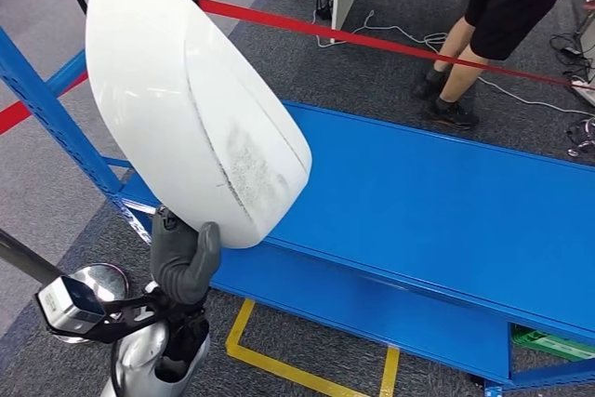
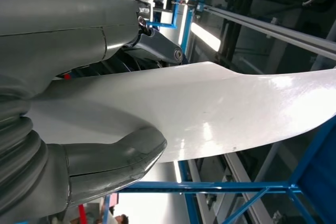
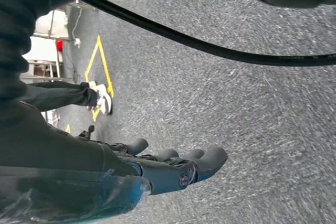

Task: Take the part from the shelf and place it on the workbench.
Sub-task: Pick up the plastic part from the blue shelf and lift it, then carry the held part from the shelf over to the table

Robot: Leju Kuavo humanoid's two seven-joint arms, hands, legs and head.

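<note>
Head view: glossy white part (image 1: pixel 190 109), scuffed.

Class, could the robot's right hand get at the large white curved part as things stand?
Probably not yet: the right hand hangs over grey carpet, fingers apart, while the left hand holds the large white curved plastic part up above the blue metal shelf.

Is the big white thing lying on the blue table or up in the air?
Up in the air. The left robot hand holds the white part above the blue workbench.
</note>
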